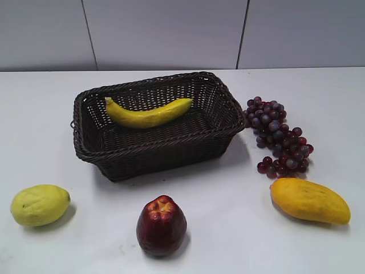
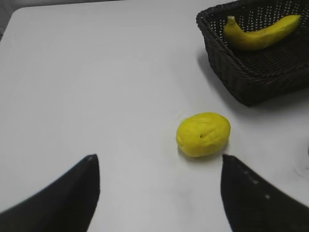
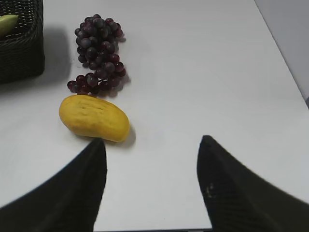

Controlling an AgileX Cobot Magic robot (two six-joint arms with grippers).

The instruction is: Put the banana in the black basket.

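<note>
The banana (image 1: 149, 114) lies inside the black basket (image 1: 131, 154), along its far side; it also shows in the left wrist view (image 2: 260, 34) within the basket (image 2: 241, 77). A tip of the banana (image 3: 7, 23) and a corner of the basket (image 3: 21, 58) show in the right wrist view. Neither gripper appears in the exterior view. My left gripper (image 2: 159, 162) is open and empty above the table, near the lemon. My right gripper (image 3: 152, 142) is open and empty, just right of the mango.
A yellow-green lemon (image 1: 40, 204) (image 2: 203, 134) lies front left. A dark red apple (image 1: 161, 224) stands front centre. An orange-yellow mango (image 1: 309, 200) (image 3: 94, 117) lies front right, with purple grapes (image 1: 278, 136) (image 3: 98, 53) behind it. The table's near edge shows in the right wrist view.
</note>
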